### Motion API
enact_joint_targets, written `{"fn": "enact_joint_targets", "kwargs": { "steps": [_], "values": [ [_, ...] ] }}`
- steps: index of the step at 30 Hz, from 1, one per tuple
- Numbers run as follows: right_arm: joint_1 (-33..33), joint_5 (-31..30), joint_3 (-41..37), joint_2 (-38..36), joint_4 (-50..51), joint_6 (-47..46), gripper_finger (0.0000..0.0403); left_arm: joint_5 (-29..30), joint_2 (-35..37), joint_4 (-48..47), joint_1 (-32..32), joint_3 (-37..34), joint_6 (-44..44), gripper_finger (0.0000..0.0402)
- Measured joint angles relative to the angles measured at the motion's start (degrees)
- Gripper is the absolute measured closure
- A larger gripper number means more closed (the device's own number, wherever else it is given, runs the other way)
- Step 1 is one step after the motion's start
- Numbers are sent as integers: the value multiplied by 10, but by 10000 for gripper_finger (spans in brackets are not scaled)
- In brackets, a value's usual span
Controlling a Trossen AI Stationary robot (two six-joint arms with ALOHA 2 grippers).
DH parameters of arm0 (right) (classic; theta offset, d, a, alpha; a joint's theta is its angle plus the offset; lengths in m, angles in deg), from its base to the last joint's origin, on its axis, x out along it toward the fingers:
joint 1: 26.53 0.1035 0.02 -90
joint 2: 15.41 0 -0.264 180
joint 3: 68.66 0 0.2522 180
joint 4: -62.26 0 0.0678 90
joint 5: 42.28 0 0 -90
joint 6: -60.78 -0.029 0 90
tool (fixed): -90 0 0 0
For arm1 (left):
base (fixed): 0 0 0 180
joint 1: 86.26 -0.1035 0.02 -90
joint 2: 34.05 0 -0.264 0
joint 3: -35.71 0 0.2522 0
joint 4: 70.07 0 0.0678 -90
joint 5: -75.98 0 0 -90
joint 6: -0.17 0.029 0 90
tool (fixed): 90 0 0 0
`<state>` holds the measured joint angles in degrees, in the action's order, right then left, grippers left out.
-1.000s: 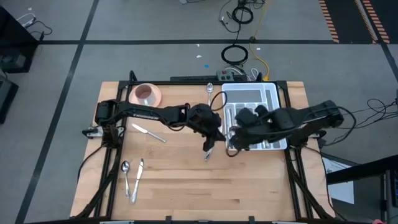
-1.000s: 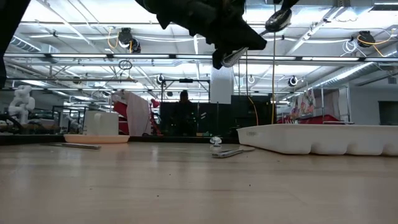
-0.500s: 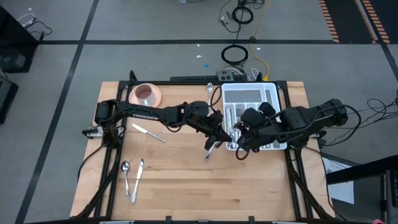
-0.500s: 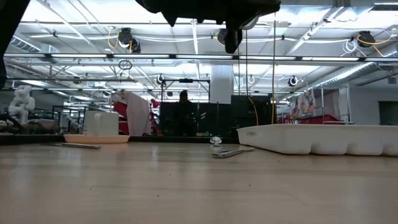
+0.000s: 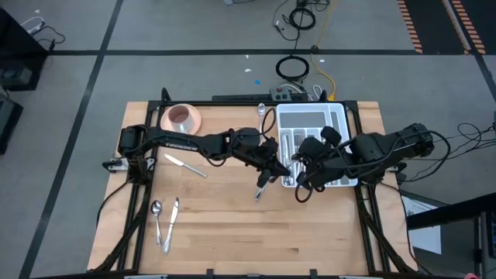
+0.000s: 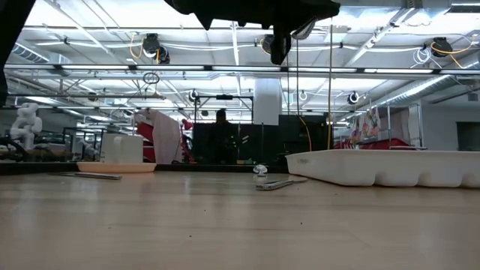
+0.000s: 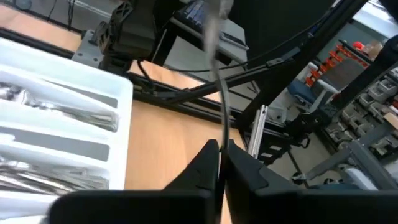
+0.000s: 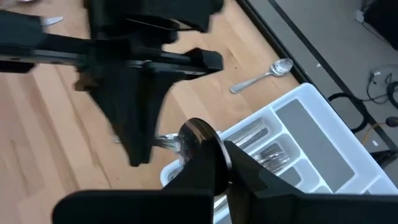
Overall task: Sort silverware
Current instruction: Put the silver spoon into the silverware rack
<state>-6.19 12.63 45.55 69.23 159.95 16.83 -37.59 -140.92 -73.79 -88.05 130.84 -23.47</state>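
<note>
Gripping one spoon (image 8: 198,138) between both pincers above the white tray's (image 5: 339,118) near edge, the left gripper (image 7: 220,163) and right gripper (image 8: 219,163) are risking a twist or drop if either pulls before the other lets go.

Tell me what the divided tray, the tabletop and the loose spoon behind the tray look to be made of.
Divided tray: likely plastic; matte white, thick rounded moulded walls.
Tabletop: wood, probably butcher-block; pale parallel strips with visible grain.
Loose spoon: polished metal, probably stainless steel; its bowl shows bright glints.
</note>
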Motion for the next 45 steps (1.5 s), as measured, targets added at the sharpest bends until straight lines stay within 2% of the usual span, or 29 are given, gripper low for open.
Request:
{"fn": "enact_joint_targets", "kwargs": {
  "steps": [3,11,15,18,22,28,33,38,42,45],
  "values": [
    [0,11,0,0,-1,13,400,-24,-1,-2,-3,0,-1,343],
    [-5,33,0,1,-11,45,402,-109,2,-12,-12,0,2,207],
    [-18,70,-2,1,67,34,402,-106,38,-156,-23,0,93,150],
    [-32,120,-4,-1,59,55,402,-69,75,-286,-35,1,171,125],
    [-98,271,-24,-14,62,136,402,-28,114,-413,-43,0,221,115],
    [-255,399,-97,-53,62,275,402,-3,153,-468,-39,-2,229,114],
    [-391,439,-180,-63,61,427,402,0,162,-470,-36,-2,226,114],
    [-488,474,-259,-28,62,553,402,2,162,-487,-37,-2,226,114],
    [-539,460,-302,13,62,590,402,21,162,-490,-36,-2,225,114],
    [-559,413,-321,39,63,621,402,34,162,-495,-36,-2,225,114]
  ]
}}
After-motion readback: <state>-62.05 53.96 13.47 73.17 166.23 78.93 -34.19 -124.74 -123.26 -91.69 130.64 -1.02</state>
